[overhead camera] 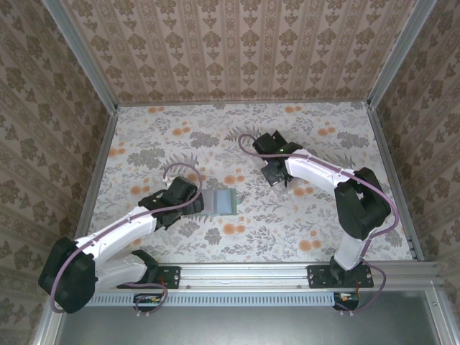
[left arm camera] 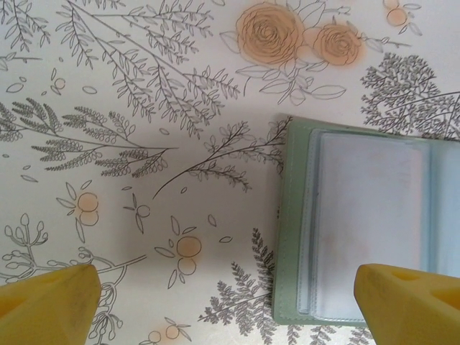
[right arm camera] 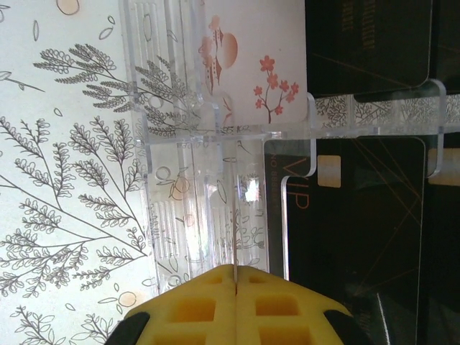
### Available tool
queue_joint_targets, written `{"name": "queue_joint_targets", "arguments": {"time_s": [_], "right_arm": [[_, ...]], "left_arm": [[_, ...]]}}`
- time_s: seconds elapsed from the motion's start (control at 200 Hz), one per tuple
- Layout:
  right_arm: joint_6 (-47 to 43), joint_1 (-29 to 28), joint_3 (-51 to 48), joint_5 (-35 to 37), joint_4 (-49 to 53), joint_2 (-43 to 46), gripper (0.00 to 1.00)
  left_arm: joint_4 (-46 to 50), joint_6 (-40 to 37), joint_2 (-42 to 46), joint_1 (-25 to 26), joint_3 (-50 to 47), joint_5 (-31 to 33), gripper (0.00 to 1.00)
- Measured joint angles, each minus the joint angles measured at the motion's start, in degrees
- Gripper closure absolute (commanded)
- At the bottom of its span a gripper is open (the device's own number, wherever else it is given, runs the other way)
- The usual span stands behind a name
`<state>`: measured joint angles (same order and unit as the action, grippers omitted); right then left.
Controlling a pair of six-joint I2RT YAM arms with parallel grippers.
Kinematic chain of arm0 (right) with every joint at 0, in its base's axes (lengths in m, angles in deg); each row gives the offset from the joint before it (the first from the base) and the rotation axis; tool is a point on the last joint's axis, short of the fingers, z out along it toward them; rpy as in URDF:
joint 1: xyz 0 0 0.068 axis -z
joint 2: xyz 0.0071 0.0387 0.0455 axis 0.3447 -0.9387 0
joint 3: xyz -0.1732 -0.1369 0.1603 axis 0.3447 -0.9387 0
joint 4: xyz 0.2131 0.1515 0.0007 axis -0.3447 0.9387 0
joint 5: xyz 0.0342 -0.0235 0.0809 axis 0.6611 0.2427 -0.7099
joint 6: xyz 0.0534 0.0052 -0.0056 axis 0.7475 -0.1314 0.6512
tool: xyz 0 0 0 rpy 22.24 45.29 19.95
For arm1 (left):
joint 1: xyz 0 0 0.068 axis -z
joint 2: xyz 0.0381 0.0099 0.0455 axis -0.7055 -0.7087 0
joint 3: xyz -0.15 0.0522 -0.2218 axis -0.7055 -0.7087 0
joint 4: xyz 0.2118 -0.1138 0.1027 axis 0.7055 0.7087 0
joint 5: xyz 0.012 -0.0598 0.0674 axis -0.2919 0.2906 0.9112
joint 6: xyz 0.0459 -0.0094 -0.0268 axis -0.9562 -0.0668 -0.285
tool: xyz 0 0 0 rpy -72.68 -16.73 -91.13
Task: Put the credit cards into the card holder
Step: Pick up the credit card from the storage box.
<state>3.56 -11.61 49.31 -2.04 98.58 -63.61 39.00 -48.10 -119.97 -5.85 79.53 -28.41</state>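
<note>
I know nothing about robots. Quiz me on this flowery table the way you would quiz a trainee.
1. True or false: the left end effector is wide open.
2. The green card holder lies: A) opened flat, clear pockets showing; B) folded shut; C) standing on edge.
3. Fill in: the black card in the clear tray reads "___".

Key: 1 true; 2 A; 3 VIP.
</note>
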Motion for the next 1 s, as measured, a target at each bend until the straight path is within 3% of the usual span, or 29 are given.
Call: {"name": "queue_joint_targets", "arguments": {"time_s": [0.615,1.0], "right_arm": [[-1.2,0.0,6.1,-1.2,4.7,4.8,1.0],[3.6,0.0,6.9,-5.1,6.8,12.4,1.0]], "left_arm": [[0.1,-2.2,-3.1,-0.1,2.2,-0.5,0.0],[2.6,-4.5,-3.1,-1.7,3.9,-0.5,0.0]]}}
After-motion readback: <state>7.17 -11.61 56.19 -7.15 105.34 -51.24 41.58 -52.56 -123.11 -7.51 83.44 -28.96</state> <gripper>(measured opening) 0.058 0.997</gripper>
